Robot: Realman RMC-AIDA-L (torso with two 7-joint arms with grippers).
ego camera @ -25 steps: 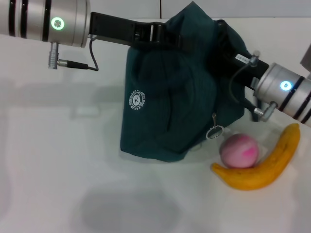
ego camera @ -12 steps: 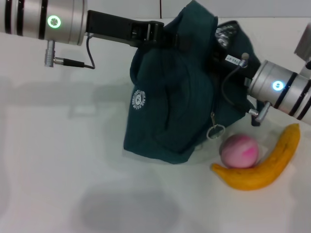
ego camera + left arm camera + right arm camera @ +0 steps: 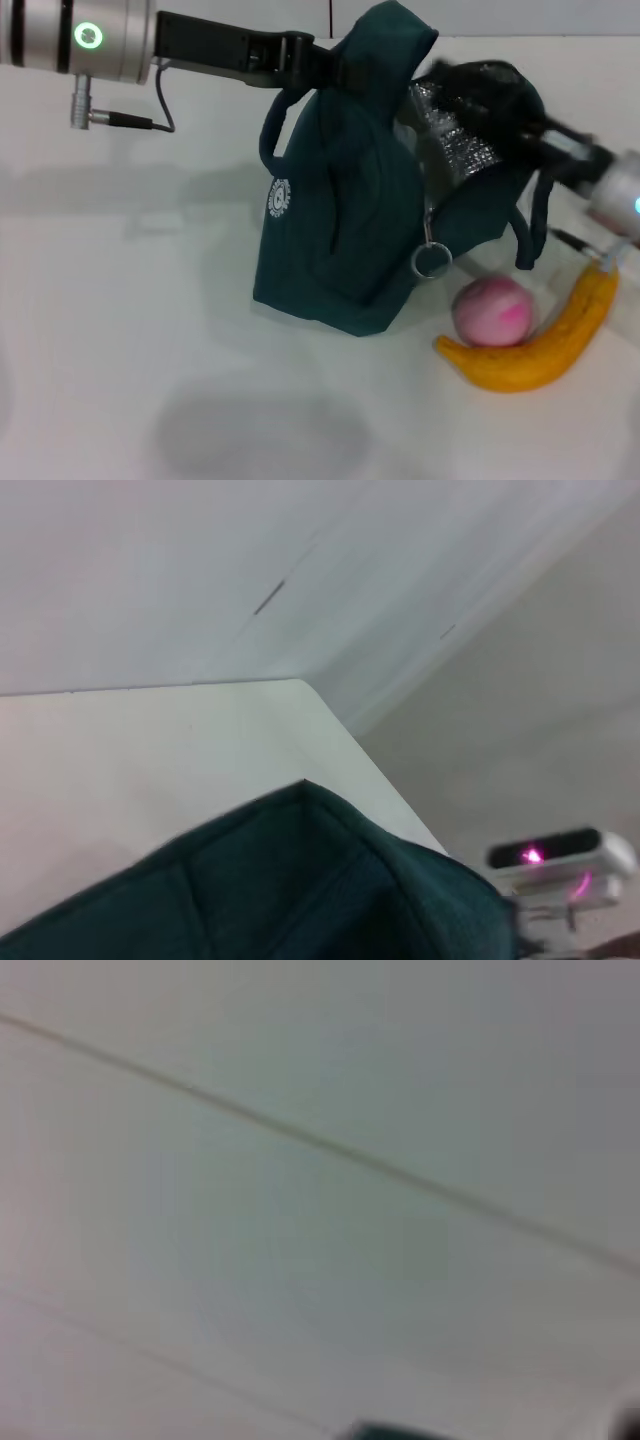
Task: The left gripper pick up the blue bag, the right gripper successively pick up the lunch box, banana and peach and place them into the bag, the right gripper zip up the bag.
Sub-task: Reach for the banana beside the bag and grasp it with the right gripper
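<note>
- Left claw (image 3: 318,68) pinched the blue bag (image 3: 350,220) top, keeping its mouth open.
- Right claw (image 3: 500,105) sat at the opening; grip: couldn't tell.
- Peach (image 3: 492,311), banana (image 3: 545,340) waited on tabletop (image 3: 120,330).

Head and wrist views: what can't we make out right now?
- Lunch box: not seen in any view; the blue bag may hide it.
- Right gripper: motion-blurred at the bag's mouth in the head view, fingers unreadable.
- Left gripper: fingertips buried in bag fabric.
- Right wrist view: only blurred pale surface.
- Peach and banana: clear, outside the bag.

Right gripper (image 3: 500,100) still at the blue bag (image 3: 350,220) — foil-lined mouth now gaping wider.
</note>
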